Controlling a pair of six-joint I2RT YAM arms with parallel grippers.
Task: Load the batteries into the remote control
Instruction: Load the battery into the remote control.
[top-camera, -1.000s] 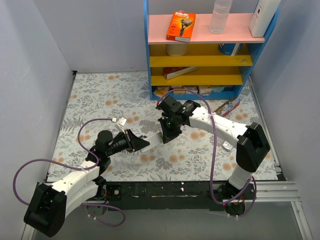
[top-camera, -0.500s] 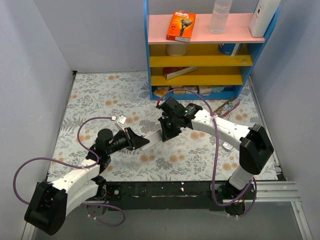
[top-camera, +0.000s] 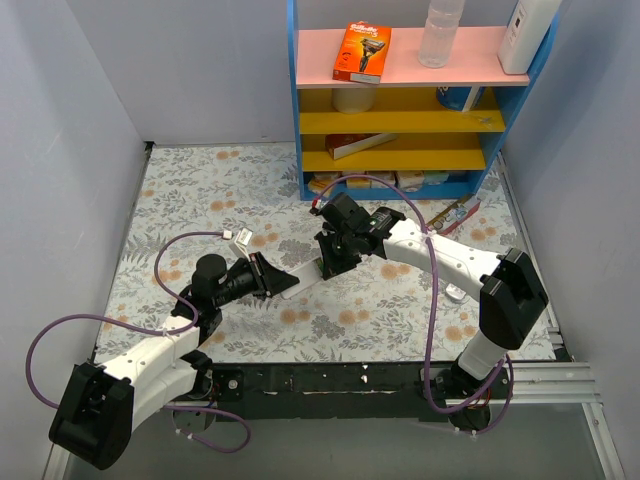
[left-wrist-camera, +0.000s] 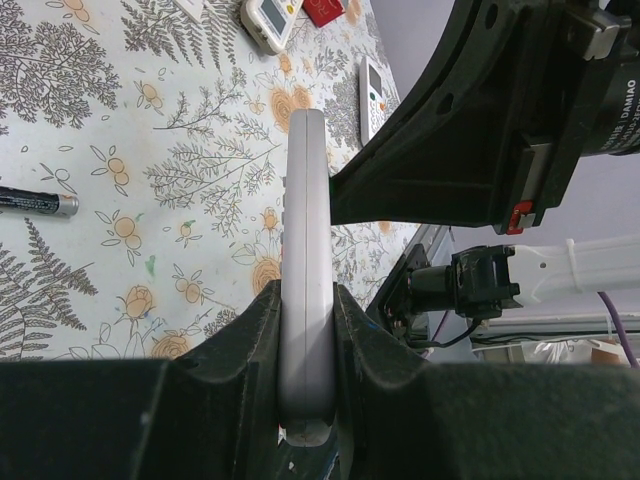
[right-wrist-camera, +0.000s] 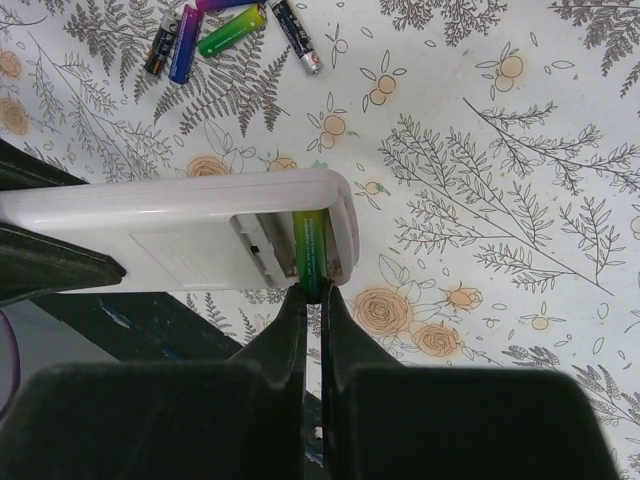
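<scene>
My left gripper is shut on the remote control and holds it off the table. In the left wrist view the remote stands edge-on between the jaws of the left gripper. The right wrist view shows its plain white back with the battery bay open. My right gripper is shut on a green battery, which lies in the bay's slot nearest the remote's end. Several loose batteries lie on the floral cloth beyond. One more battery lies to the left in the left wrist view.
A blue shelf unit with boxes and a bottle stands at the back. Two other white remotes lie on the cloth beyond the held one. The right arm is close above the remote. Grey walls enclose both sides.
My right gripper has barely moved, holding the battery at the remote's end. My left gripper keeps hold of the remote and has barely moved.
</scene>
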